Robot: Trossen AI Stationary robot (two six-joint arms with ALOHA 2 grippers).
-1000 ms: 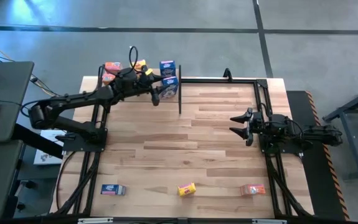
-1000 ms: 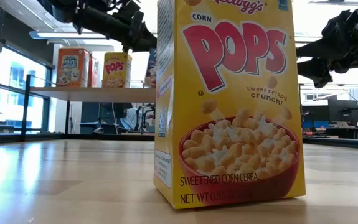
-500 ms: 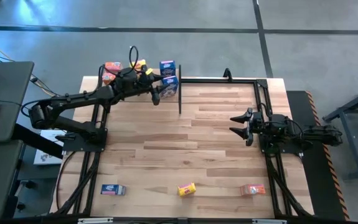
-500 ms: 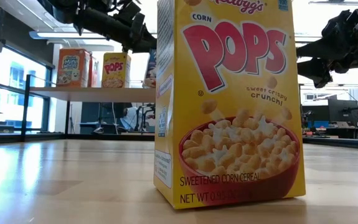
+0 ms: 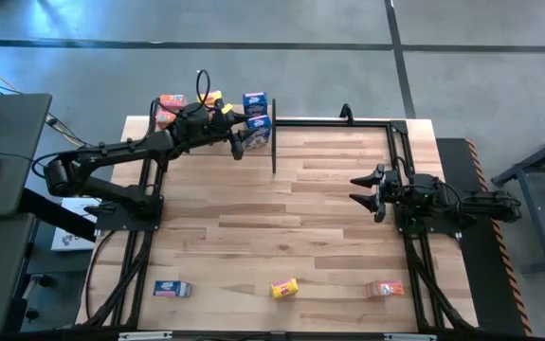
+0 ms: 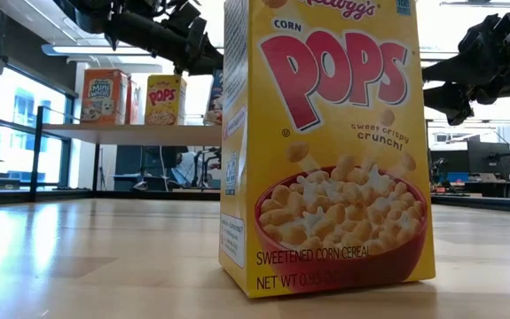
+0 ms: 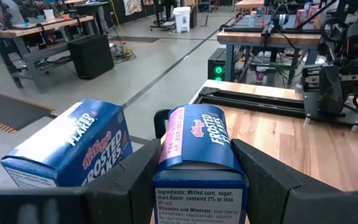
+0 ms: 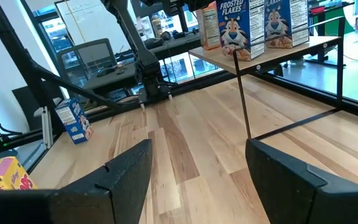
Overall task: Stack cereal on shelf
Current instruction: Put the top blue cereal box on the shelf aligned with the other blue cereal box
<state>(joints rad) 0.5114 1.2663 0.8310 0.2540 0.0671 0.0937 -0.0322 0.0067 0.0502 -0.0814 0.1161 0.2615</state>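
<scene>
My left gripper (image 5: 256, 134) reaches over the shelf (image 6: 139, 133) at the table's far left and is shut on a blue cereal box (image 7: 197, 146). A second blue box (image 7: 73, 149) stands beside it on the board. Orange-red boxes (image 5: 168, 102) and a yellow one (image 5: 213, 98) also stand on the shelf. Along the near edge a blue box (image 5: 172, 289), a yellow box (image 5: 283, 288) and an orange-red box (image 5: 384, 289) rest on the tabletop. My right gripper (image 8: 197, 186) hangs open above the table's right side. My left gripper pinches the blue cereal box between its two fingers (image 7: 263, 177), one on each broad face near the top (image 7: 228, 155). The fingers come from the table's left, slanting down. The box is upright, with its bottom on the shelf board (image 8: 272, 53).
Thin black posts (image 5: 274, 142) frame the shelf's right end. The yellow box (image 6: 325, 142) stands close to the low camera and hides much of the table. Open wood lies between the shelf and the near row of boxes. Black rails run along both table sides.
</scene>
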